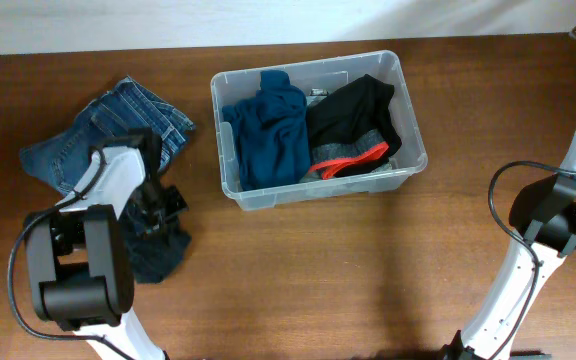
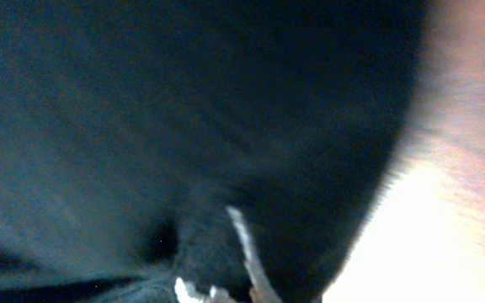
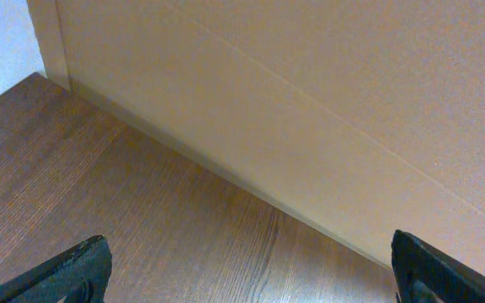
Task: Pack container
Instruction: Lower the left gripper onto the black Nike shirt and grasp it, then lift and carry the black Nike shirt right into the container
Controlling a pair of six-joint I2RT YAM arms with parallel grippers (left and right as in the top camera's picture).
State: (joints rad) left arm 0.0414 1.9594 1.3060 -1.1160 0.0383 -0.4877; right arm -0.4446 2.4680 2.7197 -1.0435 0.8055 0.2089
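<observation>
Here's the container (image 1: 298, 190), up at the back middle of the table (image 1: 318, 280): a clear rectangular plastic tub with rounded corners and a thick rim, see-through enough to show the load through its walls. In the left half lies a crumpled teal-blue garment (image 1: 268, 135), soft and bunched. In the right half lies a black garment (image 1: 353, 110) with a grey waistband and a bright red-orange trim (image 1: 353, 157).

Off to the left, crumpled blue denim jeans (image 1: 118, 125) lie on the brown woodgrain. Just in front of them is a dark navy cloth (image 1: 163, 250), and the left gripper (image 1: 158, 215) is down on it. Its wrist camera is filled with dark, blurred fabric, so I cannot tell how its fingers stand.

The right gripper (image 3: 251, 269) is at the right side of the table, well apart from the tub. Its fingers are spread wide with nothing between them, over bare wood below a pale wall (image 3: 310, 84).
</observation>
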